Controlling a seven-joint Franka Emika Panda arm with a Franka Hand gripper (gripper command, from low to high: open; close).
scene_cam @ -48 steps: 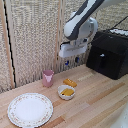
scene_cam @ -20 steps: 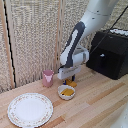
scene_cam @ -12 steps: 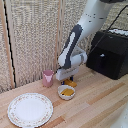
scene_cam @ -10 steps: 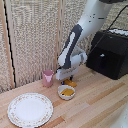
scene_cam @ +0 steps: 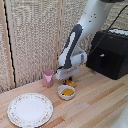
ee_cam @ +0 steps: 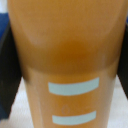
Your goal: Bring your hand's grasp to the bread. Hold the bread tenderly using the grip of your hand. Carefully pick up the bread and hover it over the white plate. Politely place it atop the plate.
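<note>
Our hand [scene_cam: 68, 79] sits low over the bread [scene_cam: 70, 83], mid-frame; our fingers are closed on it. We should lift straight before heading to the plate [scene_cam: 30, 109], lower left.

The bread [scene_cam: 70, 83] is golden orange-brown. The plate [scene_cam: 30, 109] is white with a faint flowered rim. The cup [scene_cam: 48, 78] is pink.

The arm [scene_cam: 82, 35] is showing glossy white rounded shells, a dark joint band, and a white block-like hand [scene_cam: 67, 75].
</note>
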